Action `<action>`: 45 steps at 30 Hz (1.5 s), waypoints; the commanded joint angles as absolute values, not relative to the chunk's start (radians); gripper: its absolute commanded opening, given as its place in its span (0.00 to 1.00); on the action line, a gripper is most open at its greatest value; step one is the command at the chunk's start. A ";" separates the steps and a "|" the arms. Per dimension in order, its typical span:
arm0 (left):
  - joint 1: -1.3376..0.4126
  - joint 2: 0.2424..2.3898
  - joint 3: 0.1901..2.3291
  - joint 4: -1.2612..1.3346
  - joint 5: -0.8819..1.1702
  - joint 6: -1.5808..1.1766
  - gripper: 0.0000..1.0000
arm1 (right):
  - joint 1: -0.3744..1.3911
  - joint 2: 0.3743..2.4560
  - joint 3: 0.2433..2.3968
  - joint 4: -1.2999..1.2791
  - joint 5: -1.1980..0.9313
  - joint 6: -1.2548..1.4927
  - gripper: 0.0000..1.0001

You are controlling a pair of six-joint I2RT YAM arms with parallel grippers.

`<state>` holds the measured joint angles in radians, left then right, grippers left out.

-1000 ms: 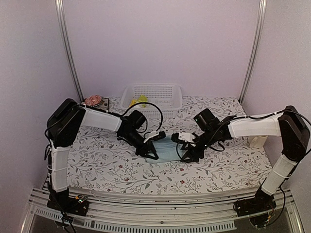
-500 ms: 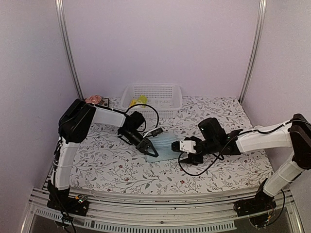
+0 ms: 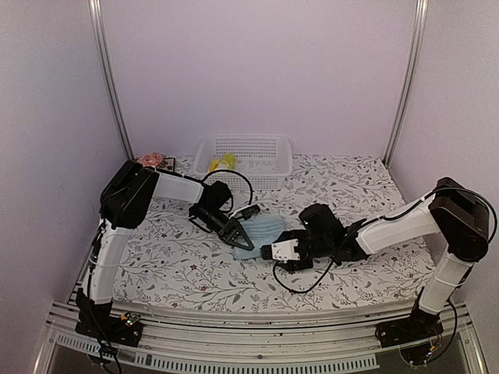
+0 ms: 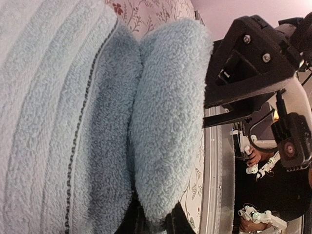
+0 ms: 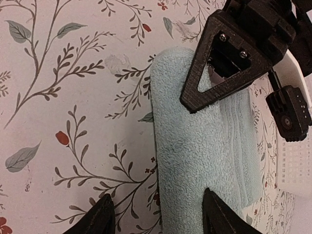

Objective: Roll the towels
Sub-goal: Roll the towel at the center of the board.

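In the last sec the right arm swung down & left. The right pincer (image 5: 158, 217) is now low at the near end of the pale blue towel (image 3: 263, 230), released, its 2 fingers straddling the part-rolled cloth on the bench (image 3: 374, 265). The left pincer (image 3: 242, 238) barely shifted and is clenched on the towel's fold. Probably a 2-pincer roll comes next. The yellow-green towel (image 3: 224, 162) is in the basket (image 3: 273, 148).
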<state>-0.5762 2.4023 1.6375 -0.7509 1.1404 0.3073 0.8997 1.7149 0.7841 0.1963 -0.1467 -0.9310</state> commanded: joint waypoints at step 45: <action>-0.545 2.125 1.452 -0.606 0.741 0.339 0.74 | 0.880 1.955 1.071 -0.214 -0.214 -0.752 0.12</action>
